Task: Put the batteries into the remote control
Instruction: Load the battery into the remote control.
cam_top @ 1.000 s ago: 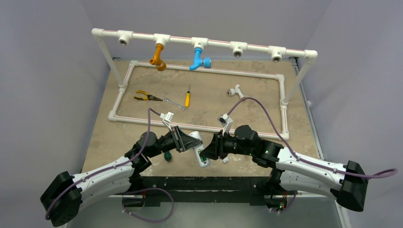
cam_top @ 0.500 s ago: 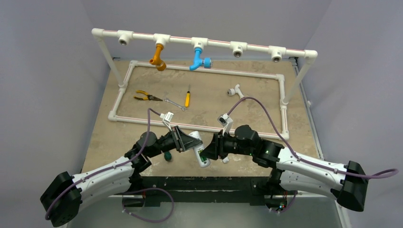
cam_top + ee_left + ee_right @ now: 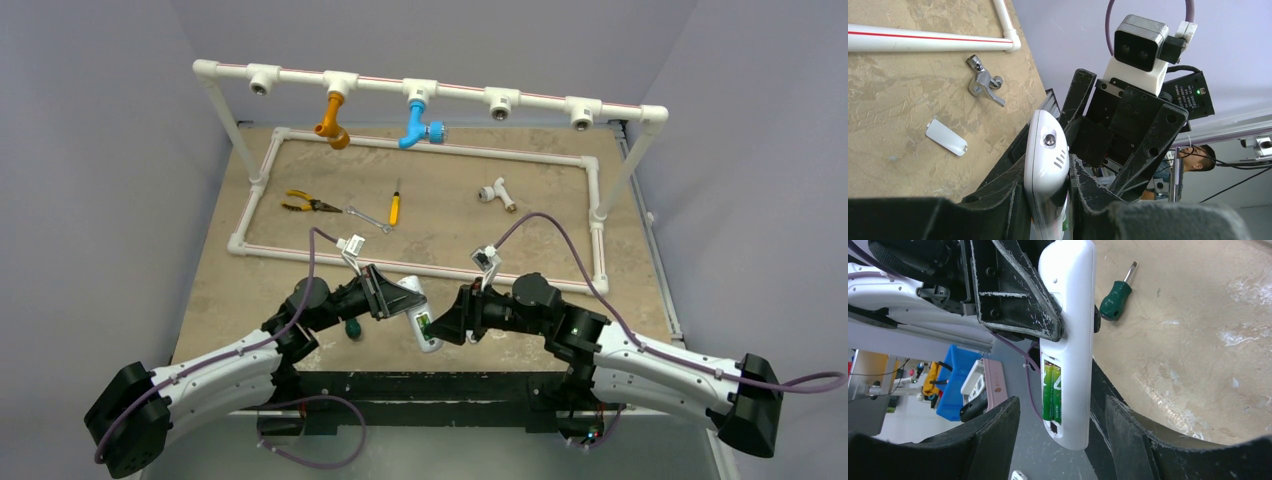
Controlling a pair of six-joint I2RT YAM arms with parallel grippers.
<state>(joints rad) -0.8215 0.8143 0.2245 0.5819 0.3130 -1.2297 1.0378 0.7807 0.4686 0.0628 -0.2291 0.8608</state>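
Note:
My left gripper (image 3: 398,300) is shut on the upper part of the white remote control (image 3: 420,318) and holds it tilted above the table's near edge. In the left wrist view the remote (image 3: 1047,150) is clamped edge-on between the fingers of the left gripper (image 3: 1045,186). In the right wrist view the remote's (image 3: 1070,315) back faces me, and two green batteries (image 3: 1051,392) lie side by side in its open recess. My right gripper (image 3: 1063,440) is open, its fingers spread either side of the remote's lower end. It sits just right of the remote in the top view (image 3: 447,324).
The small white cover plate (image 3: 946,137) and a metal fitting (image 3: 984,86) lie on the table. A green-handled screwdriver (image 3: 1115,300) lies near the front edge. Pliers (image 3: 305,204), a wrench (image 3: 368,218), a yellow screwdriver (image 3: 395,207) and a pipe tee (image 3: 495,192) lie inside the white pipe frame (image 3: 420,268).
My right arm has drawn back a little to the right, away from the remote. The left arm and the remote have stayed still.

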